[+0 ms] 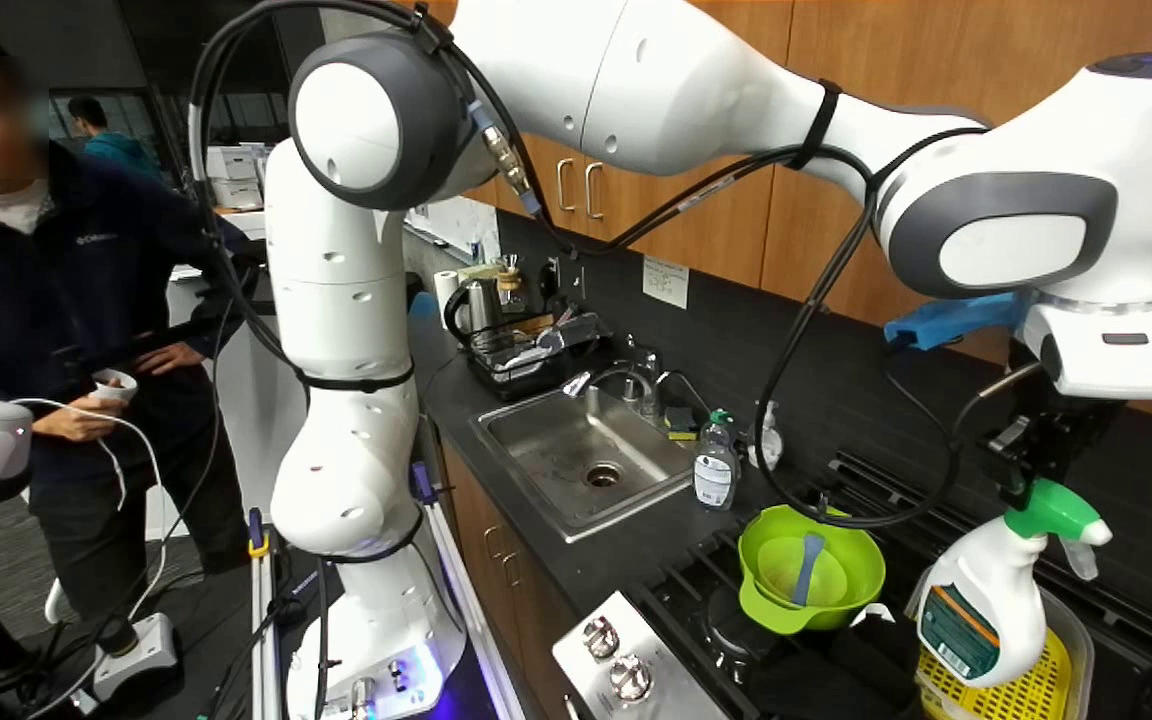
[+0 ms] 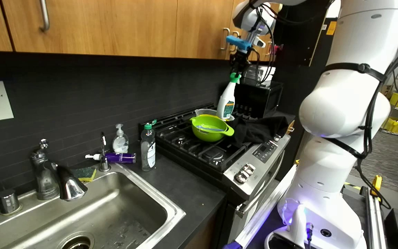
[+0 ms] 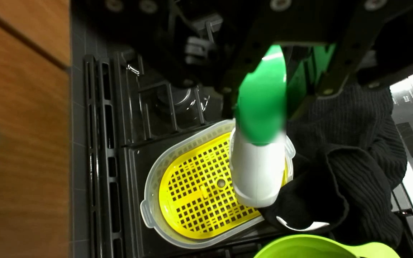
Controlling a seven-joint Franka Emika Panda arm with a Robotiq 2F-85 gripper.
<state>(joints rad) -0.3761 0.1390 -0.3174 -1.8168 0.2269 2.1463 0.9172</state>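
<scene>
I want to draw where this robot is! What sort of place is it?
It looks like a kitchen, though I can't tell whether it's in a home: there's a metal sink, a stove and wooden cupboards.

In an exterior view we see a gas stove carrying a lime-green bowl, a ribbed black cloth to its right and a translucent tub on its far side. Left of the stove, on the dark surface, we find a dish-soap bottle standing upright and a clear pump bottle.
</scene>
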